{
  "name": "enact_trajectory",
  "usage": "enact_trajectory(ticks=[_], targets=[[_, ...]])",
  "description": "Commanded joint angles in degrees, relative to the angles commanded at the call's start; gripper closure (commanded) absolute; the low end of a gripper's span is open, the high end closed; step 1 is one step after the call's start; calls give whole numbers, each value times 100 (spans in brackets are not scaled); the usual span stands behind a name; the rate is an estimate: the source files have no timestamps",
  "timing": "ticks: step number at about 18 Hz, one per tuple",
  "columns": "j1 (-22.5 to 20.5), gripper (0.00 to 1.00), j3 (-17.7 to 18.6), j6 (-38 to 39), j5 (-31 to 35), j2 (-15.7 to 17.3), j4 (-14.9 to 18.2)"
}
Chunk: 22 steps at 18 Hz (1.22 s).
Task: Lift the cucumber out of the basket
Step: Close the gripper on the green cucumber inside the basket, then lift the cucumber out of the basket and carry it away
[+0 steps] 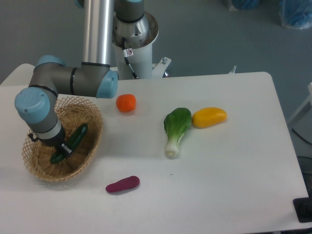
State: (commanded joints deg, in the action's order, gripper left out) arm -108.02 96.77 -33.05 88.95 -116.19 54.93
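The cucumber [76, 138], slim and dark green, lies slantwise inside the basket [92, 122], a tan wicker oval at the table's left edge. My gripper [63, 147] reaches down into the basket from the grey and blue wrist above it. Its dark fingertips stand on either side of the cucumber's lower middle, and the jaws are closed on it. The wrist hides most of the fingers. The cucumber rests on the basket floor.
An orange round fruit [126, 103] sits just right of the basket. A purple oblong vegetable [123, 184] lies in front of it. A bok choy [175, 127] and a yellow vegetable [209, 117] lie mid-table. The arm's base column [131, 39] stands behind.
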Motion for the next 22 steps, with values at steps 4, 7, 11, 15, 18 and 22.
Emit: enact_trajectory(ticks=[4,7,11,15,18,22], targets=[[-140,84,-342,-17,-26,88,500],[-386,84,-615,-52,-61,132,817],[-720,84,-870,-149,-123,132,1063],[-1089,84,-1107,-456,-132,123,1143],[-1423,84,-1239,-825,-176,71,1204],[-1941,83,-1327,-1554,-158,-26,1310]])
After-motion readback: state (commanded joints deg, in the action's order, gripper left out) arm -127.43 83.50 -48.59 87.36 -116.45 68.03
